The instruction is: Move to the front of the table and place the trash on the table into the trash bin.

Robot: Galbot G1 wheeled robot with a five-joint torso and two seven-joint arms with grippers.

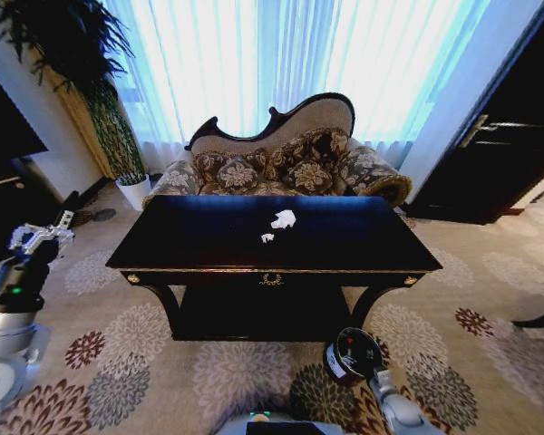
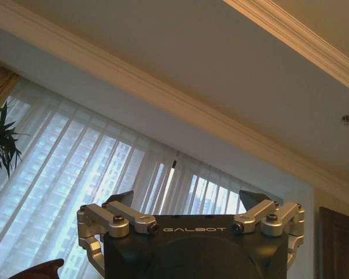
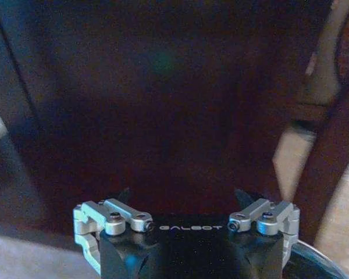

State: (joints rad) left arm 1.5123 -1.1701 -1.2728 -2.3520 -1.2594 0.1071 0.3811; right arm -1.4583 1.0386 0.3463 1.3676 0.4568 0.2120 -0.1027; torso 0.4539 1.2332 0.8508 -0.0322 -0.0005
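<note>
- The table [image 1: 208, 240], dark and glossy with gold ornaments along its front edge, stands square ahead in the head view, at 12 o'clock from the robot.
- On its top lie the white wadded paper bits [image 1: 284, 218]: a larger wad just right of centre, and a smaller scrap near it toward 7 o'clock.
- The trash bin [image 1: 352, 355], black with a white label, sits tilted on the patterned carpet [image 1: 118, 381] in front of the table's right leg, at about 5 o'clock from the table's middle.
- The right arm reaches up from the lower edge of the head view to the bin; the right pincer [image 3: 186, 200] faces a dark surface in its wrist view, fingers spread apart with nothing between them.
- The left pincer [image 1: 42, 237] is raised at 9 o'clock, well apart from the table, pointing upward; its wrist view [image 2: 189, 200] shows it aimed at the ceiling and sheer curtains [image 2: 75, 192], fingers wide apart and empty.
- Behind the table, at 12 o'clock, stands a floral sofa [image 1: 281, 168]; a potted plant [image 1: 91, 82] is at 10 o'clock.
</note>
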